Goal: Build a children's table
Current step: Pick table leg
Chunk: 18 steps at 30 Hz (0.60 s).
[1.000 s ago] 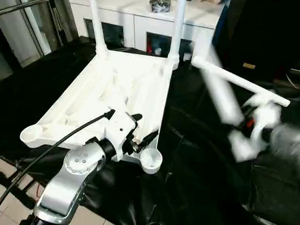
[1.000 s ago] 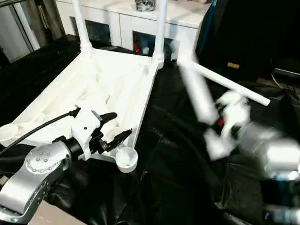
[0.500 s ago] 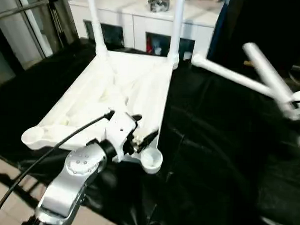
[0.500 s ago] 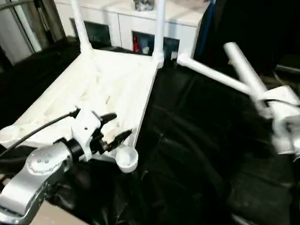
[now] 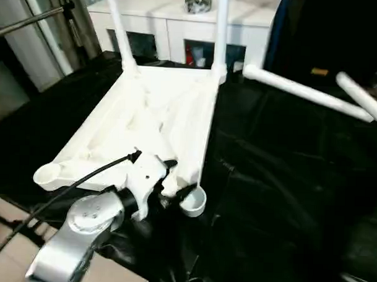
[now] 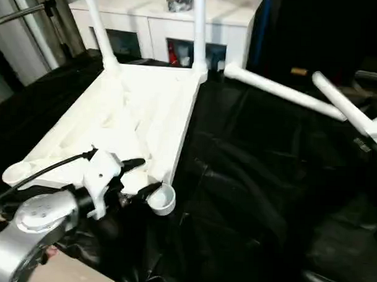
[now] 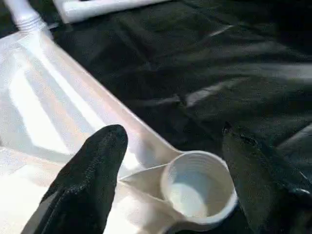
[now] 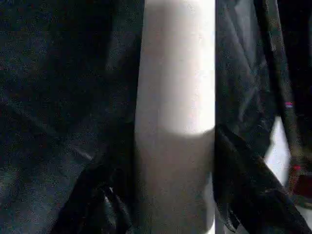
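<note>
The white tabletop (image 5: pixel 152 115) lies upside down on black cloth, ribbed underside up. Two white legs (image 5: pixel 118 27) (image 5: pixel 221 31) stand upright in its far corner sockets. My left gripper (image 5: pixel 180 178) hovers open over the near right corner socket (image 7: pixel 197 190), one black finger (image 7: pixel 92 170) on each side of it and nothing held. A third leg (image 5: pixel 301 92) lies loose on the cloth at the right. My right gripper (image 8: pixel 173 156) is shut on a fourth leg (image 8: pixel 175 97), which slants in at the right edge (image 5: pixel 363 99).
A white cabinet (image 5: pixel 180 11) stands right behind the tabletop. Black cloth (image 5: pixel 267 181) covers the work area in folds. A metal stand pole (image 5: pixel 32 15) rises at the far left. Tiled floor (image 5: pixel 5 258) shows at the near left. A black cable (image 5: pixel 82 177) runs to my left wrist.
My right arm has swung the held leg from the middle right out to the right edge. The left gripper has stayed open at the near right socket.
</note>
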Available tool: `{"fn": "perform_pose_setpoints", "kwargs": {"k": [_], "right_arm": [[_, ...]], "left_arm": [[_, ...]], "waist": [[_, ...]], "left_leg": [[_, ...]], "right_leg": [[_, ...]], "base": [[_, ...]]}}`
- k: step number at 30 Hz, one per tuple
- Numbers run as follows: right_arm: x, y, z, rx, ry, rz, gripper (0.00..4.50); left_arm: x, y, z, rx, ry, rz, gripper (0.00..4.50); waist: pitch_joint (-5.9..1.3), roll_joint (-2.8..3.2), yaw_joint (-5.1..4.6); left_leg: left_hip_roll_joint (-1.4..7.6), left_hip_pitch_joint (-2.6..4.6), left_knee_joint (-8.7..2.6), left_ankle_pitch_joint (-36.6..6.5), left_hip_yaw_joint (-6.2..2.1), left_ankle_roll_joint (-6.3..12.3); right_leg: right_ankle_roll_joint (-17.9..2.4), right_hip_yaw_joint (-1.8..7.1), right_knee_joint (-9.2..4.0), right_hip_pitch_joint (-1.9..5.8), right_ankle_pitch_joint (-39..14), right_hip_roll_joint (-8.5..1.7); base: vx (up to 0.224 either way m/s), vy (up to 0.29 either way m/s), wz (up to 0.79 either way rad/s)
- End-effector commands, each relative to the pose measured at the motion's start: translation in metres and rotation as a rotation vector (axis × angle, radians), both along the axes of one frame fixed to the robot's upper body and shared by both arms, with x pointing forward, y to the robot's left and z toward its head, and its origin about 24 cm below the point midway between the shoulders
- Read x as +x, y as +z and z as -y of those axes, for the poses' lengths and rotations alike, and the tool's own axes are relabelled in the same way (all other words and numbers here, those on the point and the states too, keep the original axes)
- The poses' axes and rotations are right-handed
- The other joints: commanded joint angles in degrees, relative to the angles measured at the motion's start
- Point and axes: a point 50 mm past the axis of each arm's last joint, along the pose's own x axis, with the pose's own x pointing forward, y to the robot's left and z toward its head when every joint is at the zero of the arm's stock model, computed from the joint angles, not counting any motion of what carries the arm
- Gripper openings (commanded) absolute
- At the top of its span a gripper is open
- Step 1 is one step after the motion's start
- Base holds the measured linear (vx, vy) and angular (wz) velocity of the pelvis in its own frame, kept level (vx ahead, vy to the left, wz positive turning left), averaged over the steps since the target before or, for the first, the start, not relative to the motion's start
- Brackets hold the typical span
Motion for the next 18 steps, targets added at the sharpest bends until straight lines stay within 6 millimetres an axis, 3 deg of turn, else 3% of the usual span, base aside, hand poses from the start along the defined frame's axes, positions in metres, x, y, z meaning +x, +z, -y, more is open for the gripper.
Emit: {"fn": "perform_pose_setpoints", "kwargs": {"k": [1, 4, 5, 11, 18], "right_arm": [[-0.001, 0.009, 0.004, -0.057, 0.016, -0.029, 1.84], [-0.001, 0.011, 0.004, -0.068, 0.025, -0.052, 1.84], [0.0, 0.013, 0.004, -0.078, 0.035, -0.073, 1.84], [0.005, 0.023, -0.001, -0.043, 0.108, -0.125, 1.84], [0.006, 0.033, -0.004, 0.052, 0.17, -0.139, 1.84]], "left_arm": [[-0.002, 0.0, -0.004, 0.015, 0.004, -0.012, 3.59], [-0.003, 0.001, -0.004, 0.016, -0.002, -0.013, 3.59], [-0.003, 0.002, -0.004, 0.016, -0.007, -0.014, 3.59], [-0.003, 0.005, -0.003, 0.014, -0.015, -0.01, 3.59], [0.001, 0.008, -0.004, 0.02, -0.018, 0.004, 3.59]], "waist": [[-2.36, -2.3, 0.09], [-2.25, -2.11, -0.05], [-2.3, -2.35, -0.15], [-2.16, -2.46, -0.47], [-2.71, -2.47, -0.34]], "left_leg": [[1.63, -0.04, -2.89, -6.62, -0.39, 7.75], [1.73, 0.07, -2.96, -8.02, -0.37, 8.02], [1.8, 0.1, -3.02, -8.53, -0.38, 7.92], [1.86, 0.12, -3.15, -10.8, -0.35, 7.36], [2.0, 0.06, -2.89, -8.77, -0.38, 8.85]], "right_leg": [[-17.6, 1.31, -4.71, 2.58, -7.13, -3.08], [-17.48, 1.25, -4.8, 2.42, -8.28, -3.14], [-17.47, 1.24, -4.83, 2.43, -8.69, -3.12], [-17.01, 1.32, -5.01, 2.33, -11.24, -3.26], [-18.01, 1.33, -4.65, 2.51, -8.13, -3.29]], "base": [[0.0, 0.0, 0.0], [0.0, 0.0, 0.0], [0.0, 0.0, 0.0], [0.0, 0.0, 0.0], [0.0, 0.0, 0.0]]}}
